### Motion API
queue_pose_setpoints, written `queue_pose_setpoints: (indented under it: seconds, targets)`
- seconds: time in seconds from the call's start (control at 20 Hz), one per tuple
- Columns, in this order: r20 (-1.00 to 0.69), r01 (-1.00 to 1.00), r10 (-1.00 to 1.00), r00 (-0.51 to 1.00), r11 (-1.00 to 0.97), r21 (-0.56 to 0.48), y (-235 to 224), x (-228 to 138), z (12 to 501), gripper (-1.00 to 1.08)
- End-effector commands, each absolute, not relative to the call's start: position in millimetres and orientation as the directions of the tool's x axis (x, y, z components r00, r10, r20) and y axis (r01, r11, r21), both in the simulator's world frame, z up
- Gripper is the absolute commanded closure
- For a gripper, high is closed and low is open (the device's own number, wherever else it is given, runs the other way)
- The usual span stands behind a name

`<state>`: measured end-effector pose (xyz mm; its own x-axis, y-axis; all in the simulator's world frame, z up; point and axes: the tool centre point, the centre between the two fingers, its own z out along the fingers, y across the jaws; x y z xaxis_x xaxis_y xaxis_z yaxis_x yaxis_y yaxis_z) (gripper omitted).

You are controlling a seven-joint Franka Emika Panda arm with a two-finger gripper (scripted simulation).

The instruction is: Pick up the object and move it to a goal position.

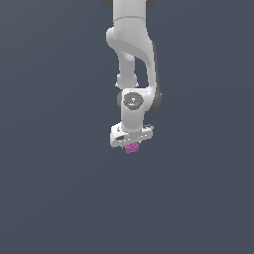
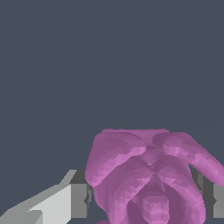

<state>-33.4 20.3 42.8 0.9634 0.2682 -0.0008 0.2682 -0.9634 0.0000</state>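
Observation:
The object (image 1: 131,147) is a small magenta-purple lumpy chunk, narrower than the white hand above it. In the exterior view it sits directly under my gripper (image 1: 131,147), near the middle of the picture. The wrist view shows the object (image 2: 148,177) large and close, with a grey finger pad (image 2: 79,194) against one side and the other finger (image 2: 213,194) against the opposite side. My gripper (image 2: 146,197) is shut on it. I cannot tell whether the object rests on the ground or hangs above it.
The white arm (image 1: 133,59) comes down from the upper edge of the exterior view. All around is a plain dark blue-grey surface (image 1: 59,188) with no other objects, edges or marker showing.

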Motion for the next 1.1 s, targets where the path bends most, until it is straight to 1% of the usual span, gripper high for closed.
queue_pose_setpoints:
  seconds: [0.0, 0.2, 0.45, 0.7, 1.05]
  targets:
    - [0.0, 0.268, 0.268, 0.963, -0.963, 0.0, 18.3, -33.1, 46.4, 1.08]
    - [0.0, 0.268, 0.268, 0.963, -0.963, 0.0, 10.8, -32.2, 60.5, 1.08]
    - [0.0, 0.268, 0.268, 0.963, -0.963, 0.0, -5.8, -30.3, 91.7, 1.08]
    - [0.0, 0.268, 0.268, 0.963, -0.963, 0.0, -29.0, -27.5, 136.1, 1.08]
    - [0.0, 0.269, 0.269, 0.963, -0.963, -0.002, -68.5, -22.2, 211.6, 1.08]
